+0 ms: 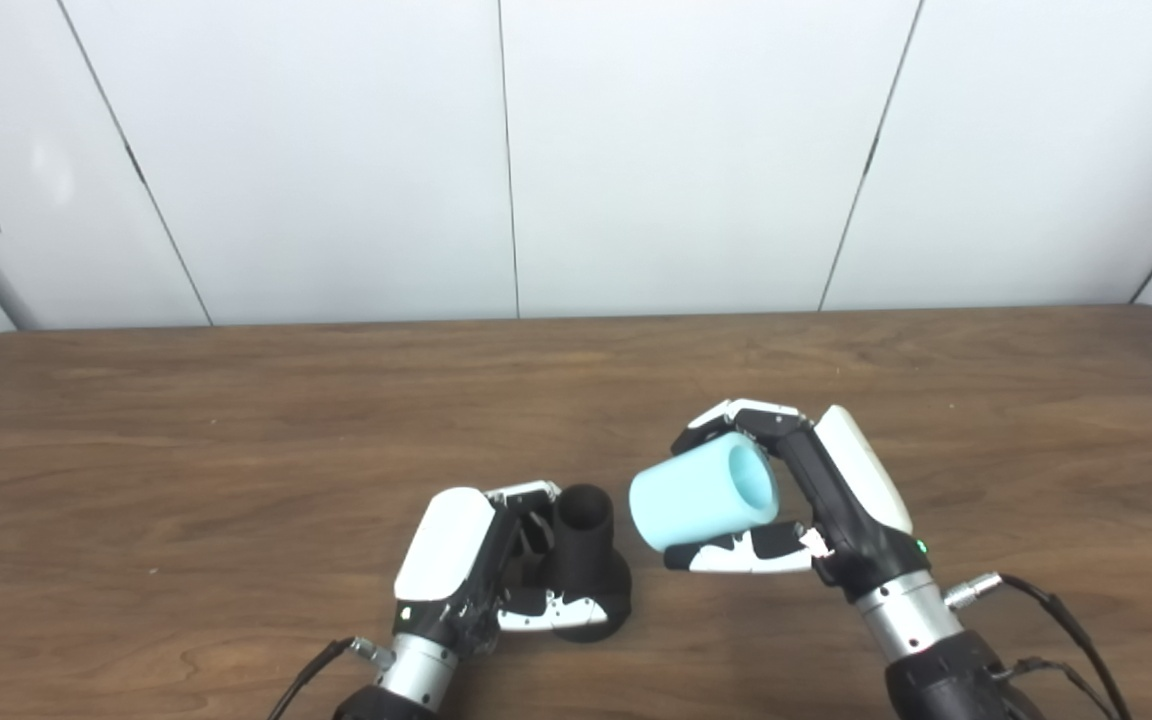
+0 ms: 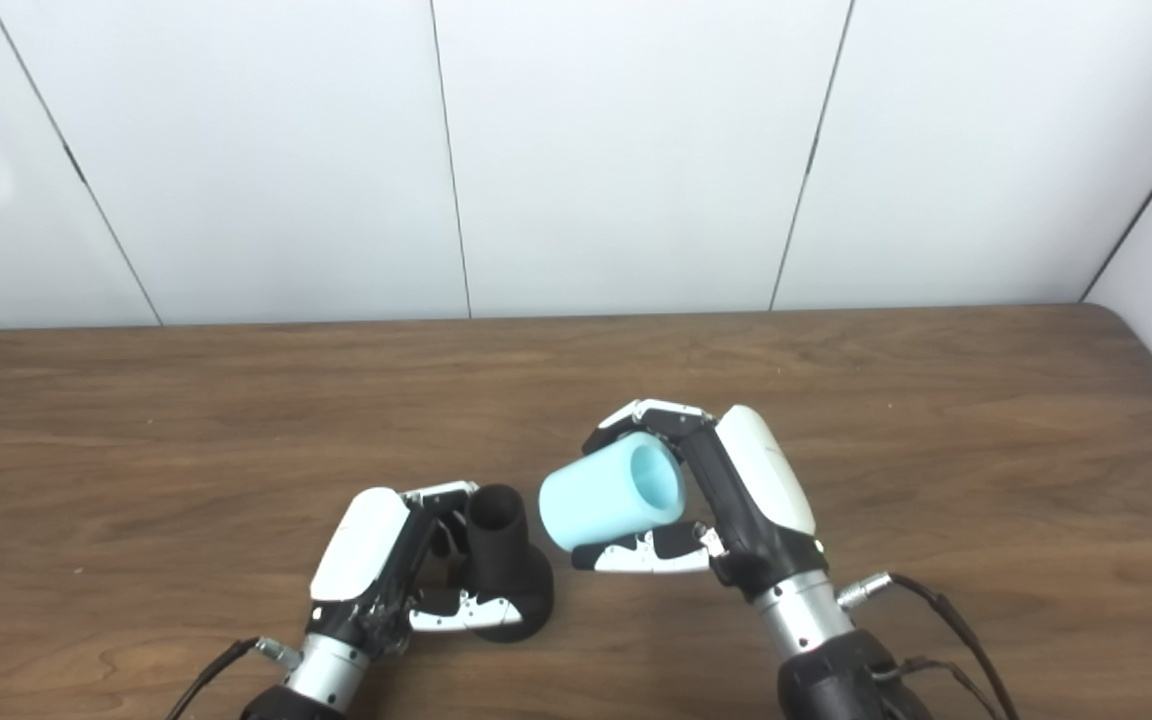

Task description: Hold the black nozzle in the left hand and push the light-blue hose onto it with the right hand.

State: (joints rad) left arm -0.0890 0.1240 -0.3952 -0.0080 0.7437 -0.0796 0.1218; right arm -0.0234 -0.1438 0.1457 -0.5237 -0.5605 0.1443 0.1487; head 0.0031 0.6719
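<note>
The black nozzle (image 1: 588,560) stands upright on the wooden table (image 1: 236,450), narrow tube end up and wide base down. My left hand (image 1: 466,565) is shut on the black nozzle, fingers and thumb around its base and tube. My right hand (image 1: 816,500) is shut on the light-blue hose (image 1: 704,492), a short thick tube held tilted on its side above the table. The hose's open end faces up and to the right. Its near end is just to the right of the nozzle's top, with a small gap between them. Both also show in the right eye view, the nozzle (image 2: 501,570) and the hose (image 2: 614,492).
White wall panels (image 1: 506,150) stand behind the table's far edge. Black cables (image 1: 1066,620) trail from my right wrist at the bottom right, and another cable (image 1: 306,680) from my left wrist.
</note>
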